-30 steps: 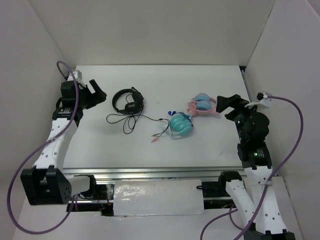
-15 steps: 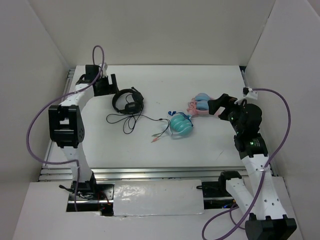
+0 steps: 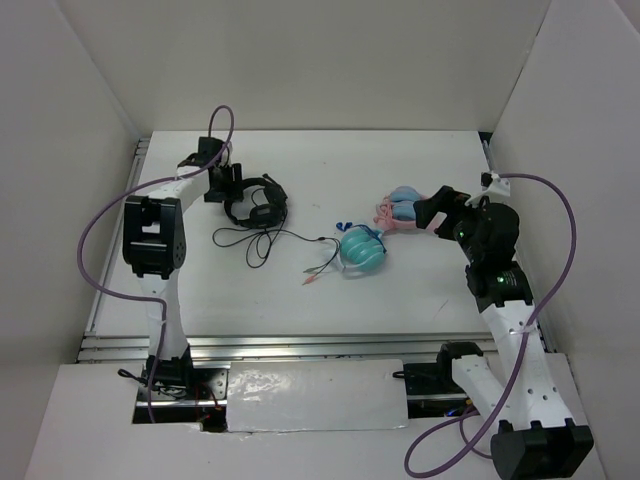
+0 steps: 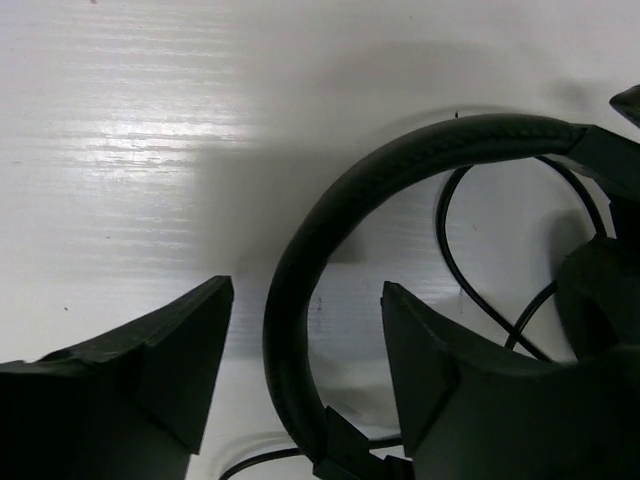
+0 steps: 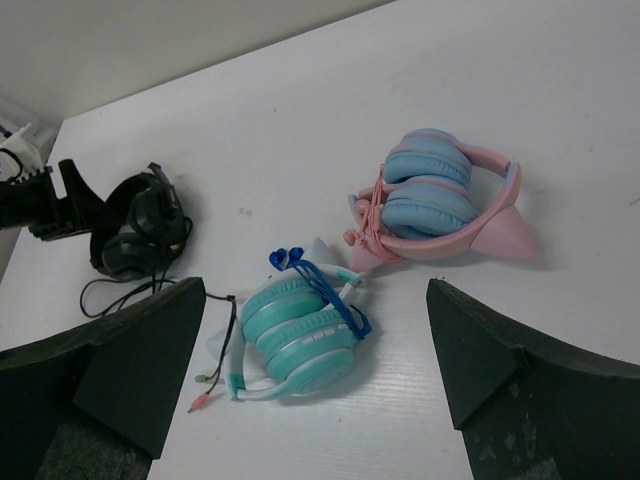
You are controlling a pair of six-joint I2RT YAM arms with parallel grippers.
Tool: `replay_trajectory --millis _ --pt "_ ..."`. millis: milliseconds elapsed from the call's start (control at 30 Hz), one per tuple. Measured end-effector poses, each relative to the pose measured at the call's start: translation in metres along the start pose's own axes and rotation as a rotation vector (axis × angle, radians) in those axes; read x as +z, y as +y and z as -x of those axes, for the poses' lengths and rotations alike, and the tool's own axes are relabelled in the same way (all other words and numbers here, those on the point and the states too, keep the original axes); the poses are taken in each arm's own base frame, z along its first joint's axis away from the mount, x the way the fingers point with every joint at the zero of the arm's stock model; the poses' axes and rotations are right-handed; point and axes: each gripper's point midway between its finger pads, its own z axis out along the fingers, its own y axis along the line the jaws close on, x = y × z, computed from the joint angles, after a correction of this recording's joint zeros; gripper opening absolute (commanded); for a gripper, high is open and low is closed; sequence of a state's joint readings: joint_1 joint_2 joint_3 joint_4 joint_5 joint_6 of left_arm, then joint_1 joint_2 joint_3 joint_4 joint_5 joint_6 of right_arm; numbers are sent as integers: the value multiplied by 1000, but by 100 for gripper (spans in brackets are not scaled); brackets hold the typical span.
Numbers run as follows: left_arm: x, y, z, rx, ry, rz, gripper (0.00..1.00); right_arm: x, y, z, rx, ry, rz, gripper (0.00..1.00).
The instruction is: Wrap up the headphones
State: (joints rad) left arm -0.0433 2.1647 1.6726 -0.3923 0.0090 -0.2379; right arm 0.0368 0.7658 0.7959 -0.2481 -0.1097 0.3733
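The black headphones (image 3: 256,203) lie at the table's back left, earcups folded together. Their thin black cable (image 3: 262,240) trails loose toward the front and right. My left gripper (image 3: 228,185) is open and low at their left side. In the left wrist view the curved headband (image 4: 330,200) passes between the open jaws of the left gripper (image 4: 305,290), touching neither. My right gripper (image 3: 440,208) is open and empty at the right, above the table. In the right wrist view the right gripper (image 5: 315,290) is far from the black headphones (image 5: 135,235).
Teal headphones (image 3: 360,248) with a blue tie lie mid-table, and also show in the right wrist view (image 5: 300,330). Pink-and-blue headphones (image 3: 405,210) lie right of them, beyond and well below my right gripper. White walls enclose the table on three sides.
My left arm has swung from the table's left edge rightward to the black headphones, and its jaws now straddle the headband. My right arm has shifted slightly left.
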Motion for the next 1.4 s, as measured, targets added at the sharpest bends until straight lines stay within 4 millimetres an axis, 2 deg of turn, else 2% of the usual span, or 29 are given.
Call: replay_trajectory --millis 33,100,133,200,233,300,333,500,567,667,733,833,967,1033,1133,1233,1300,1400 --pt "0 -1 -2 5 4 11 63 0 0 0 0 0 0 100" --pt "1 -2 -3 11 4 31 53 0 0 0 -1 -1 1 100" --pt "1 -3 -3 20 4 38 40 0 0 1 -1 -2 1 100" --pt "1 -2 -4 21 5 54 29 -1 0 1 -2 -4 2 100" --pt "1 -1 -5 17 7 56 19 -1 1 1 -4 -6 3 100" --pt "1 0 -6 16 13 59 11 -3 1 1 -6 -12 6 100" --pt "1 0 -7 16 16 59 0 -5 2 3 -7 -17 8 100" --pt "-3 1 -5 -7 11 70 0 -13 6 8 -11 -47 26 100" --pt "-10 1 -2 -8 2 77 0 -16 9 9 -16 -56 43 100" --pt "-34 3 9 -7 -30 96 0 -18 18 5 -31 -48 105 100" --pt "-55 4 19 -9 -59 107 0 -19 28 -2 -49 -17 171 100" --pt "-99 3 43 -11 -137 131 0 -18 44 -12 -78 31 272 100" --pt "-175 -5 83 -10 -314 149 0 -16 61 -26 -107 85 364 100" --pt "-216 -15 96 -5 -409 134 0 -16 70 -31 -128 98 403 100" --pt "-275 -26 101 -14 -559 102 0 -19 89 -37 -166 104 485 100" --pt "-331 -29 94 -22 -678 61 0 -17 108 -49 -202 130 560 100" --pt "-362 -31 96 -28 -739 31 0 -12 120 -63 -228 168 604 100" --pt "-390 -35 100 -32 -792 -2 0 -3 137 -84 -256 199 672 100"
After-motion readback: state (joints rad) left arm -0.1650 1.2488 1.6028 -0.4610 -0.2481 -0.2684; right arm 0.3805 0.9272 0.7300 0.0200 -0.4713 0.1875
